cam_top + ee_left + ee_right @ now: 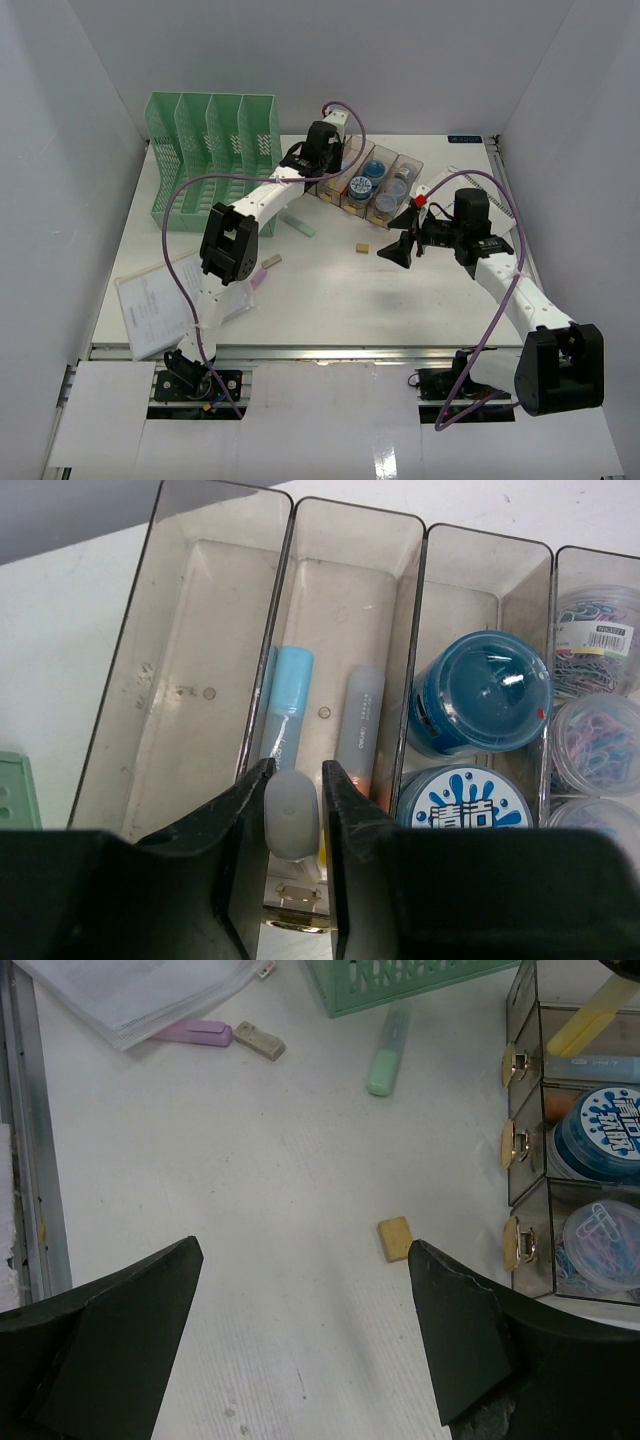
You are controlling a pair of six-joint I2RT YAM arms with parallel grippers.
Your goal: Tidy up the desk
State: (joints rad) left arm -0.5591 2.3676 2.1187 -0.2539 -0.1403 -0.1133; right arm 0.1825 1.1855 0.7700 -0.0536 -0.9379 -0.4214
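Yellow highlighter point(291, 815), pinched narrowly by the left fingers point(252, 798) over the clear tray point(285, 600) at the far edge of the worktop point(250, 1160), seems ready for lowering and release, while the right fingers point(455, 1320) gape empty above the eraser point(396, 1238).

White desk point(330, 290) all round, and there's the file rack point(212, 150) in mint green, a slotted lattice pattern along its sides. The tray point(180, 680) is clear with a smoky grey tint and has gold knobs point(514, 1065). Colours inside it: a pale blue pen point(290, 695), a frosted grey pen point(360, 715) with an orange end, a deep blue tub point(482, 692), a blue-and-white splash-patterned lid point(465, 802) and pastel paper clips point(595, 650). The yellow highlighter point(592, 1012) has a whitish cap. Black on the left gripper point(293, 780) and the right gripper point(305, 1248). More colour now: a green marker point(388, 1052), a lilac marker point(195, 1032), a beige eraser point(260, 1042), a tan eraser point(396, 1238) and purple cables point(180, 270).
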